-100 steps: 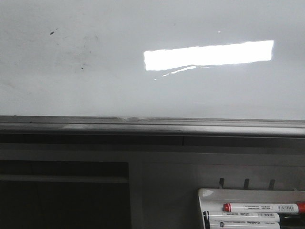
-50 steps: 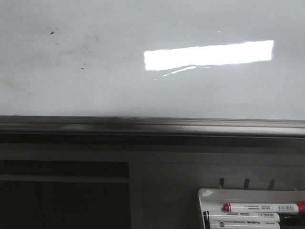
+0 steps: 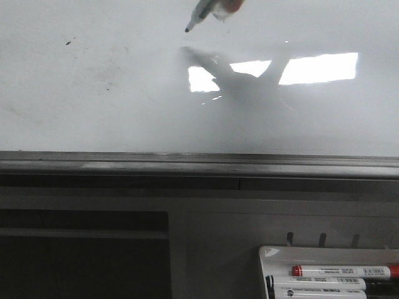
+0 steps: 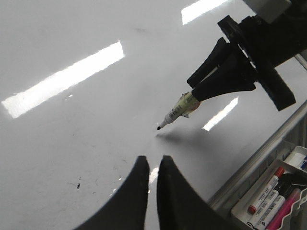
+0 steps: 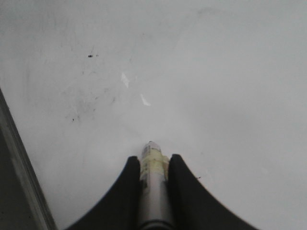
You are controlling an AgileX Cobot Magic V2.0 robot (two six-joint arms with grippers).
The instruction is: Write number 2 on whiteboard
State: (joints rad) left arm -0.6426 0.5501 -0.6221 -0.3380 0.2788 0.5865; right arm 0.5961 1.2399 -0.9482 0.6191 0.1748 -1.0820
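The whiteboard (image 3: 124,112) is glossy white with a grey metal edge strip and fills the upper front view; it also shows in the left wrist view (image 4: 72,143) and right wrist view (image 5: 216,72). No drawn 2 is visible, only small dark specks. My right gripper (image 5: 153,160) is shut on a black-tipped marker (image 5: 152,187), also seen in the left wrist view (image 4: 177,112) and at the top of the front view (image 3: 201,14). Its tip hangs just above the board. My left gripper (image 4: 152,163) is shut and empty, over the board.
A white marker tray (image 3: 274,255) with a red-capped marker (image 3: 343,271) and others sits below the board at the lower right. It also shows in the left wrist view (image 4: 288,153). A dark recess lies at the lower left.
The marker tip has come into the front view at the top, and its shadow now crosses the bright glare on the board. Earlier frames showed neither.
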